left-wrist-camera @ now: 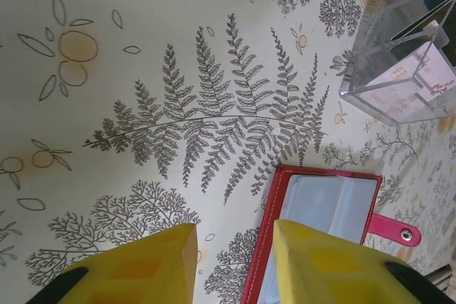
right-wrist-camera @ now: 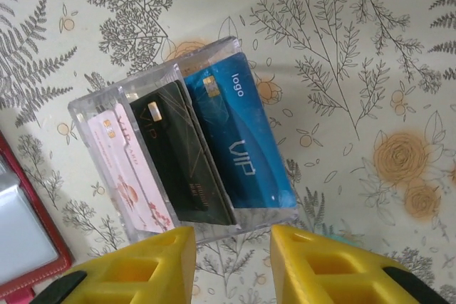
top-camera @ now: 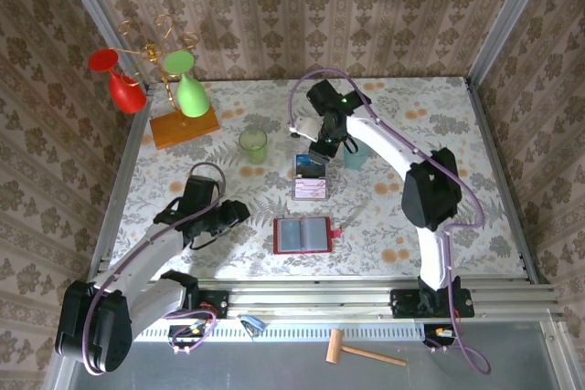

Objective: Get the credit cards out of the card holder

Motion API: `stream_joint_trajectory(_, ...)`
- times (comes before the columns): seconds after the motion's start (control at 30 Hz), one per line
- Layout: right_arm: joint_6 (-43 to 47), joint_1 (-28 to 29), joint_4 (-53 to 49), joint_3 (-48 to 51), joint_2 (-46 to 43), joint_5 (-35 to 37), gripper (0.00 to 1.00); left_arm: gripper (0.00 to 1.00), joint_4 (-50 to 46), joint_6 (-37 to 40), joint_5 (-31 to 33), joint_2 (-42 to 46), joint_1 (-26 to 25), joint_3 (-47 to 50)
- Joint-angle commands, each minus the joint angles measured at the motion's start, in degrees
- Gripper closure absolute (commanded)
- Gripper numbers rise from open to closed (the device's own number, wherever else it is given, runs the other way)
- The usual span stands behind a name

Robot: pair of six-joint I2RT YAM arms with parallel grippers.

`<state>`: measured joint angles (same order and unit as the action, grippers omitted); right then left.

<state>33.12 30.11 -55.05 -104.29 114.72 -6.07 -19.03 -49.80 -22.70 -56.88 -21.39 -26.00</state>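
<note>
The card holder (top-camera: 303, 235) is a red wallet lying open and flat near the table's front, its greyish clear pockets (left-wrist-camera: 324, 204) facing up and its red tab (left-wrist-camera: 394, 229) to the right. The credit cards stand in a clear acrylic rack (top-camera: 311, 179) just behind it: a blue card (right-wrist-camera: 239, 140), a black one (right-wrist-camera: 185, 158) and a pale pink-white one (right-wrist-camera: 125, 172). My right gripper (right-wrist-camera: 231, 247) hangs open just above the rack's far side, holding nothing. Left of the wallet, my left gripper (left-wrist-camera: 235, 250) is open and low, both fingers short of the wallet's left edge.
A green cup (top-camera: 253, 145) stands behind and left of the rack. An orange wooden base (top-camera: 186, 126) with a wire stand holds a red and a green glass at the back left. A teal cup (top-camera: 355, 155) sits beside my right arm. A wooden mallet (top-camera: 364, 350) lies beyond the front rail.
</note>
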Motion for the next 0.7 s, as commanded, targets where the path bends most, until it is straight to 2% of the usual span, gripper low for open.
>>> stream_joint_trajectory(0.0,-11.48,0.66,10.72,7.44,-6.4,-0.48,0.67,0.66,2.51,1.11,-1.12,-1.0,-1.05,-1.86)
stream_joint_trajectory(0.23,-28.1,2.59,20.51,22.41,-15.53,1.27,0.67,0.67,6.91,0.42,-1.54,-5.41,-4.4,-2.43)
stream_joint_trajectory(0.37,-36.94,4.6,23.49,28.52,-18.75,2.74,0.7,0.68,8.94,-0.18,-0.87,-8.02,-8.32,-3.05)
stream_joint_trajectory(0.67,-51.91,12.11,27.54,34.81,-20.4,2.57,0.73,0.71,13.73,-2.78,0.23,-11.73,-13.31,-1.92)
